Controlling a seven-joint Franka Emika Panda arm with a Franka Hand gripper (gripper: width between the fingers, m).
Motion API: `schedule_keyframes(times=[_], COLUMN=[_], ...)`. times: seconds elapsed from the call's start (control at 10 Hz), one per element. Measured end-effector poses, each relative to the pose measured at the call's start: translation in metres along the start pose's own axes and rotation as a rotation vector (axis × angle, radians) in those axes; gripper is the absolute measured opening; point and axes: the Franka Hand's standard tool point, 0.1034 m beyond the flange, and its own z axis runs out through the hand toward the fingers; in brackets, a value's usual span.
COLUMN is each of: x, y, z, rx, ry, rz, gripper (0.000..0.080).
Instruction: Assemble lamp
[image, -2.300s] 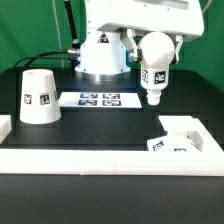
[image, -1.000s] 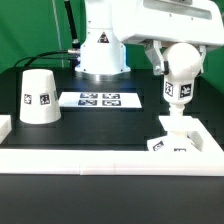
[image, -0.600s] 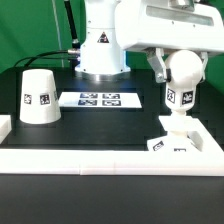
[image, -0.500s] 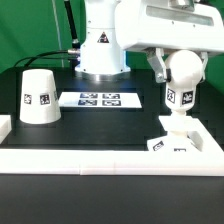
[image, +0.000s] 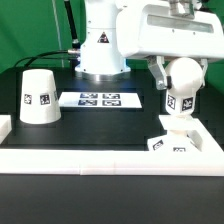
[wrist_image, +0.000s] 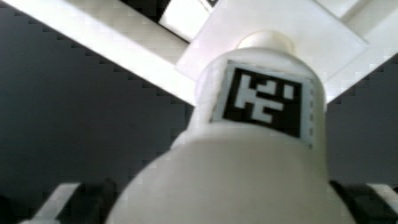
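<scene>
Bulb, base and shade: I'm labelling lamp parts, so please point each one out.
bulb (image: 185, 76): exterior view, on its round globe.
base (image: 190, 136): exterior view, on its top face.
shade (image: 38, 82): exterior view, on its side wall above the tag.

A black surface (image: 100, 130) fills the middle of the exterior view. The marker board (image: 98, 99) lies flat on it toward the back, a thin white strip printed with several black-and-white tags. A raised white border (image: 100, 158) runs along the surface's front edge and turns back at the exterior view's right. Behind hangs a green backdrop (image: 30, 30), with a black cable (image: 68, 25) rising before it.
</scene>
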Motion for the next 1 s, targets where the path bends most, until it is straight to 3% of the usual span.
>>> schedule_keyframes(times=[0.2, 0.7, 1.0], x=[-0.002, -0.014, -0.016], y=[-0.002, -0.004, -0.003], z=[-0.001, -0.002, -0.004], rx=[-0.024, -0.049, -0.050], ry=[0.041, 0.072, 0.069], rz=[-0.003, -0.001, 0.002], gripper=[0.0579, 0.0579, 0.0687])
